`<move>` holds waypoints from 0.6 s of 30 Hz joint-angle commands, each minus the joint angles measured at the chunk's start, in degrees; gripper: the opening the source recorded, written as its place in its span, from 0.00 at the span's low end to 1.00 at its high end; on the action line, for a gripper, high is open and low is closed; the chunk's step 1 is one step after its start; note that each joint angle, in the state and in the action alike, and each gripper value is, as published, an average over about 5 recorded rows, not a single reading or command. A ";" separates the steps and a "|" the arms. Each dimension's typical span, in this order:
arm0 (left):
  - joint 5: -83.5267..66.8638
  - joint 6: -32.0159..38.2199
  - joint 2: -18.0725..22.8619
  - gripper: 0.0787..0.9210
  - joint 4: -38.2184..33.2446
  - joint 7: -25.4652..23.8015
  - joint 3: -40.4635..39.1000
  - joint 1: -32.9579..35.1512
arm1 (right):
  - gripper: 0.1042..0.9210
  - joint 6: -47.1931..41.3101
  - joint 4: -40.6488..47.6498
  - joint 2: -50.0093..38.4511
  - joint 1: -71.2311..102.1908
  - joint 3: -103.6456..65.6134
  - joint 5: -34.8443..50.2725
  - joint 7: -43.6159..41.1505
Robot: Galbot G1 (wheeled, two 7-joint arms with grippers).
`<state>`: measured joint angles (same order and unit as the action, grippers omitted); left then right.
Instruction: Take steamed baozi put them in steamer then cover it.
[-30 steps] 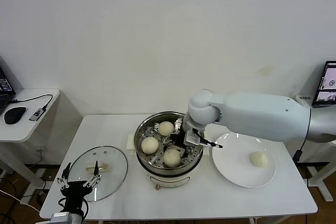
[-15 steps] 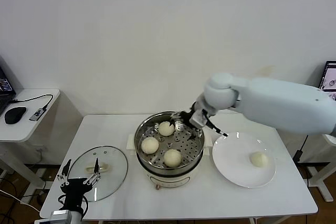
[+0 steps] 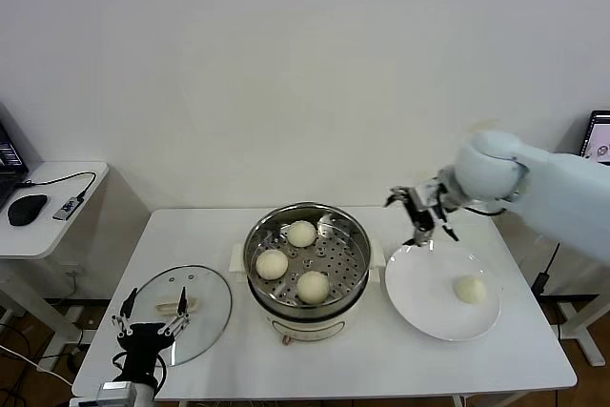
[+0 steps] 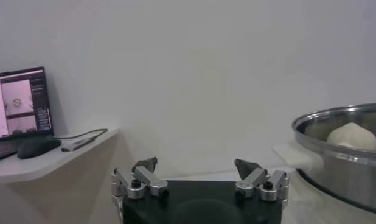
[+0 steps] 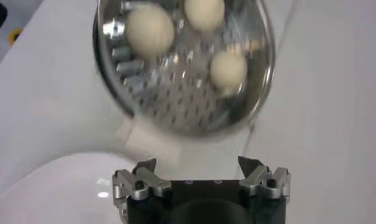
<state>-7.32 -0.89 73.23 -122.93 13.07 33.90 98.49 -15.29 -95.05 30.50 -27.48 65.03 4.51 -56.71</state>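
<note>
The steel steamer [image 3: 307, 256] on its cream pot base holds three baozi [image 3: 301, 233] [image 3: 272, 264] [image 3: 313, 286]; they also show in the right wrist view [image 5: 150, 23]. A fourth baozi [image 3: 468, 289] lies on the white plate [image 3: 424, 295]. My right gripper [image 3: 417, 217] is open and empty, in the air over the plate's far left rim, right of the steamer. The glass cover [image 3: 205, 314] lies flat on the table's left. My left gripper [image 3: 152, 324] is open and empty, at the cover's near edge. The steamer rim shows in the left wrist view [image 4: 340, 128].
A side table [image 3: 48, 226] with a mouse and cable stands to the left of the white table. A laptop [image 4: 19, 103] sits on it. A screen [image 3: 598, 152] stands at the far right edge.
My right gripper has drawn back from inside the steamer, rising and moving right to above the plate's edge. Three baozi stay in the steamer. The left arm barely moved.
</note>
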 commanded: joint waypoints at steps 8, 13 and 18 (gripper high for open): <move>0.41 0.13 0.11 0.88 0.10 0.05 0.19 0.67 | 0.88 5.26 13.51 -6.76 27.48 -20.65 -13.71 -4.99; 0.53 0.09 0.25 0.88 0.29 0.06 0.46 0.97 | 0.88 7.20 17.60 -4.53 33.78 -25.65 -16.26 -4.54; 0.78 -0.05 0.44 0.88 0.43 0.06 0.58 1.01 | 0.88 7.27 19.08 -2.73 36.95 -28.04 -17.82 -3.86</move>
<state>-6.57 -0.87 73.65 -122.46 13.11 34.46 99.47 -9.90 -81.20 27.29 -1.25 44.96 -8.92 -59.99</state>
